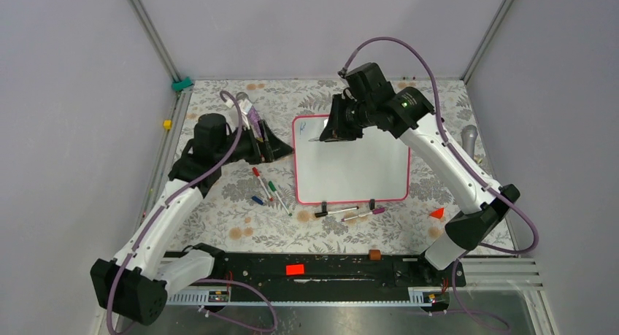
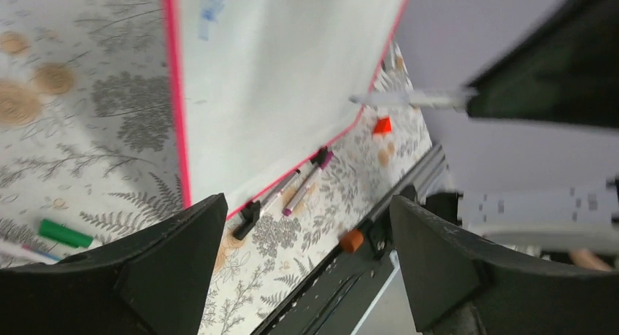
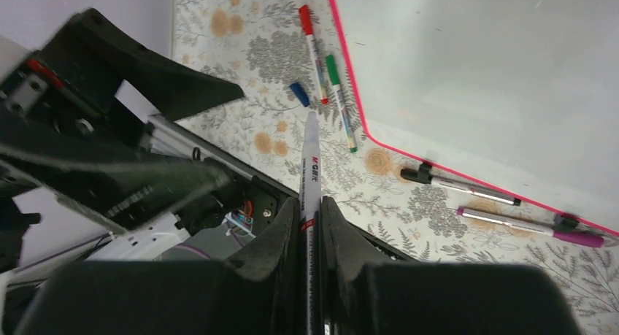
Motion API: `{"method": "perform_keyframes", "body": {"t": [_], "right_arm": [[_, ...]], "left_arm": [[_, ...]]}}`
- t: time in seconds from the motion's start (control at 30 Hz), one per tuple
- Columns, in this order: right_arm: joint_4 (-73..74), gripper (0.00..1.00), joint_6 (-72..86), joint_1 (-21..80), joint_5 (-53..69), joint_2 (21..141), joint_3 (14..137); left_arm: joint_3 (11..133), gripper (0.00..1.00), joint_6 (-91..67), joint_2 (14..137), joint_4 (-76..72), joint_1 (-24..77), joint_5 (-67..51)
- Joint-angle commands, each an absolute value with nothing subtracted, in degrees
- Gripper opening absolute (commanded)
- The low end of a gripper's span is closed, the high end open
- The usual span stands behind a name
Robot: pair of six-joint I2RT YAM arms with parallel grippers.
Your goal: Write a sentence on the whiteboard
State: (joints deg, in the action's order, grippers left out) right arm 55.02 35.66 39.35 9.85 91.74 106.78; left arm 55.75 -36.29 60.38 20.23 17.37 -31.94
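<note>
The whiteboard (image 1: 358, 167) lies flat mid-table, white with a pink-red rim, and bears a small blue mark (image 1: 301, 122) near its far left corner. My right gripper (image 1: 328, 133) hovers over that corner, shut on a white marker (image 1: 314, 139) that points left. In the right wrist view the marker (image 3: 309, 167) is clamped between the fingers of the gripper (image 3: 309, 202), beside the board (image 3: 496, 72). My left gripper (image 1: 268, 149) is open and empty just left of the board's left edge. The left wrist view shows its gripper (image 2: 308, 203), the board (image 2: 277, 79) and the held marker (image 2: 409, 98).
A red marker (image 1: 260, 180), a green marker (image 1: 278, 195) and a blue cap (image 1: 257, 200) lie left of the board. A black-capped marker (image 1: 336, 212) and a purple marker (image 1: 363, 214) lie at its near edge. An orange wedge (image 1: 437, 213) lies at the right.
</note>
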Motion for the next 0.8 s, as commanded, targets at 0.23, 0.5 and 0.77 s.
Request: {"method": "perform_keyframes", "body": {"t": [0.23,0.5,0.77], "right_arm": [[62.10,0.00,32.54,39.30,17.14,95.20,118.20],[62.41,0.00,32.60,40.36,18.55,94.43,118.47],[62.42,0.00,32.64,41.73,19.14,94.69,118.56]], "left_arm": [[52.99,0.84,-6.88,53.48,12.51,33.60,-26.32],[57.39,0.85,-9.15,57.53,14.42,33.92,-15.69],[59.69,0.86,-11.51,60.21,12.18,33.92,-15.03]]}}
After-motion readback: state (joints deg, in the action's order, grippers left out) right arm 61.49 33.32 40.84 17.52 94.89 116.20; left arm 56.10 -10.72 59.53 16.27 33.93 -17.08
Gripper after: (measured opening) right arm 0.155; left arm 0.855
